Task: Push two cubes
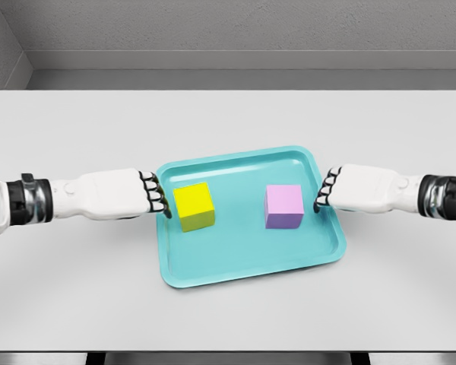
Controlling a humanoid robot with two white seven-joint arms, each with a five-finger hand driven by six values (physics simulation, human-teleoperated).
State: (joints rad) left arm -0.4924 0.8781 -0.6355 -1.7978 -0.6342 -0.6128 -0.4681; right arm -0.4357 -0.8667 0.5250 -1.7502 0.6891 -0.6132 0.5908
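A teal tray [252, 262] is set on the grey table [76, 289], slightly rotated, near the table's middle. Two cubes are held in it: a yellow cube [194, 206] in the left half and a pink cube [283, 206] in the right half, well apart, both sitting flat on the tray floor. The left hand [129, 194] is brought in from the picture's left, its fingers [155, 194] curled into a loose fist with the knuckles turned toward the yellow cube; nothing is gripped. The fingertips are seen at the tray's left rim, just beside the yellow cube; contact with the cube cannot be confirmed, a thin gap may be present. The right hand [353, 188] is brought in from the right, likewise closed on nothing, knuckles at the tray's right rim. It is near the pink cube but clearly apart from it, with bare tray floor seen between. Both forearms are held roughly level above the table.
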